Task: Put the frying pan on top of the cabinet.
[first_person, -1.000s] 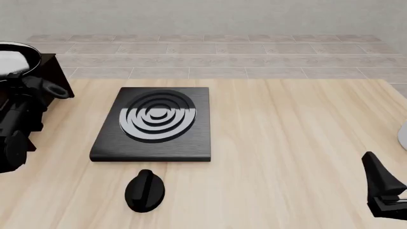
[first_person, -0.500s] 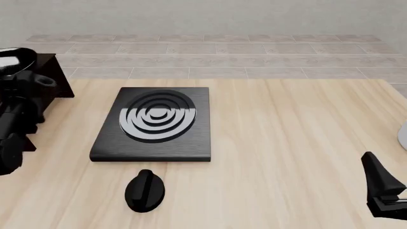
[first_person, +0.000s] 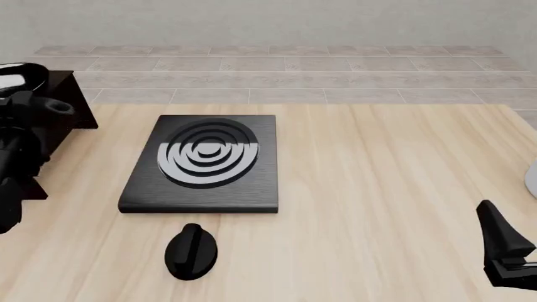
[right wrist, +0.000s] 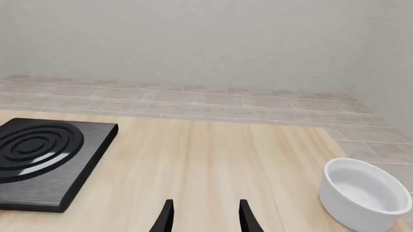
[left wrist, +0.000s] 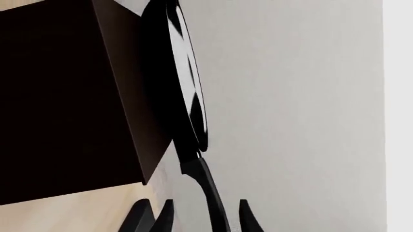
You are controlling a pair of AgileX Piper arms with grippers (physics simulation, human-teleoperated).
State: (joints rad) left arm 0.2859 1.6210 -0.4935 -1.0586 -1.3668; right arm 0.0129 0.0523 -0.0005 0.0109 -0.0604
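Note:
The frying pan (first_person: 15, 78) is glossy black with a pale sheen and sits on the flat top of the dark cabinet (first_person: 71, 94) at the table's far left. In the left wrist view the frying pan (left wrist: 184, 82) lies flat against the top of the cabinet (left wrist: 65, 96). Its long handle (left wrist: 208, 188) runs back between the fingers of my left gripper (left wrist: 206, 220). That gripper is open, with gaps on both sides of the handle. My right gripper (right wrist: 205, 217) is open and empty over the table's near right part; it also shows in the front view (first_person: 503, 251).
A square black stove plate (first_person: 205, 160) with silver rings lies left of the table's middle. A black oval knob (first_person: 191, 251) lies in front of it. A white bowl (right wrist: 361, 193) stands at the right edge. My left arm (first_person: 21, 157) stands in front of the cabinet.
The pan has come down and leftward until it rests on the cabinet top. My left arm has shifted slightly left with it. The right arm has not moved.

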